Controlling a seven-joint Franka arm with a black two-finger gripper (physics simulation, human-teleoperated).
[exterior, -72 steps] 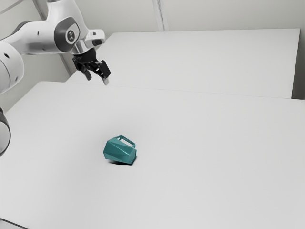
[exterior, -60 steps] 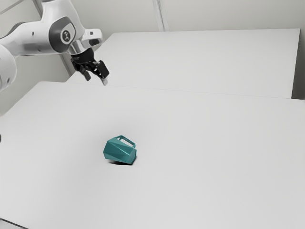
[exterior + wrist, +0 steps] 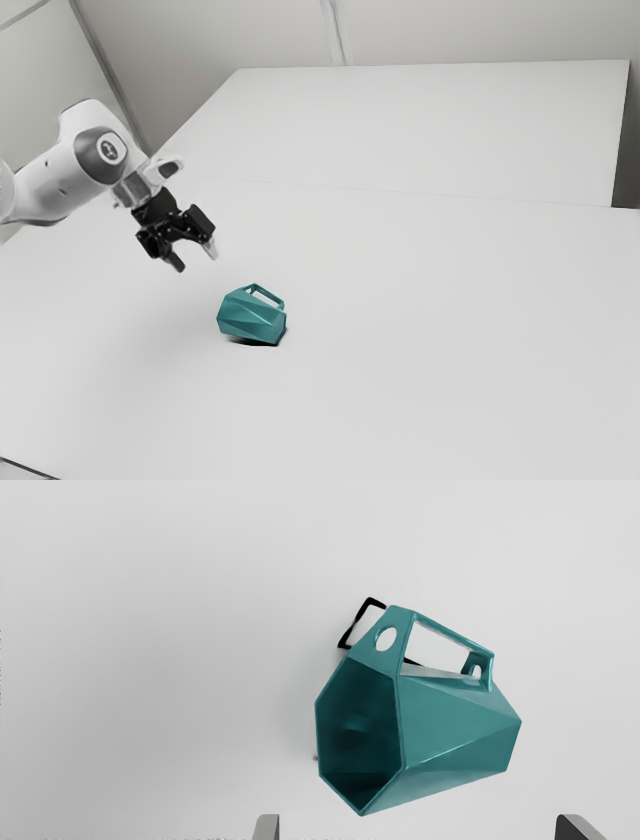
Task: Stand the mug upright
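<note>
Mug (image 3: 450, 715), its downward side hidden

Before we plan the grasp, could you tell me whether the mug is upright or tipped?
Tipped: the mug lies on its side on the table, its open mouth facing sideways.

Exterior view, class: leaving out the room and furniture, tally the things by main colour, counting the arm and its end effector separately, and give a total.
Teal: 1 (mug)
White: 1 (arm)
Black: 1 (end effector)
Total: 3
</note>
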